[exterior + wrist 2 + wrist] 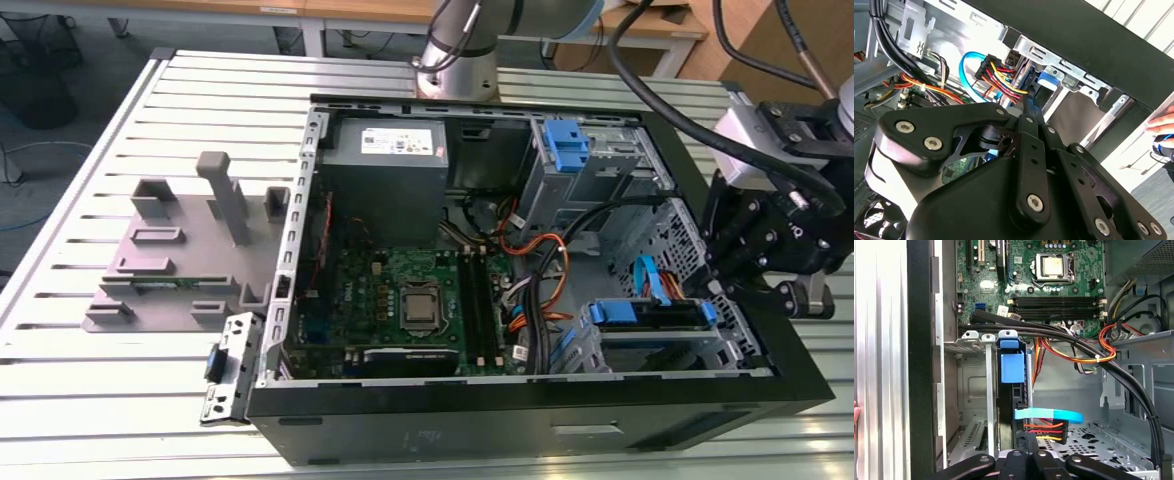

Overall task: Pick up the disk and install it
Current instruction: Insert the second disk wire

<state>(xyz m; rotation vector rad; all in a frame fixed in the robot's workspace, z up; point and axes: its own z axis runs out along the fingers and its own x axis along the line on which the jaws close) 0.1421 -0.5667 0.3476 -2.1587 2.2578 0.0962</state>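
The disk (647, 313) sits in the drive cage at the near right corner of the open computer case (534, 425), framed by its blue carrier. In the first wrist view the disk (1013, 371) stands on edge in the cage slot, with a blue tab on its end. My gripper (727, 288) hangs over the case's right wall, just above that cage. Its black fingers are shut together in both wrist views, and nothing shows between them. The gripper's tip (1026, 102) points at the disk (1048, 80), next to the cable plug (1046, 430).
A light blue data cable (1049, 415) and orange, yellow and red power wires (999, 75) run beside the disk. The motherboard (400, 290), a grey power-supply box (387, 150) and a blue bracket (567, 145) fill the case. A grey fixture (187, 250) stands at the exterior view's left. A person's hand (1161, 122) is near.
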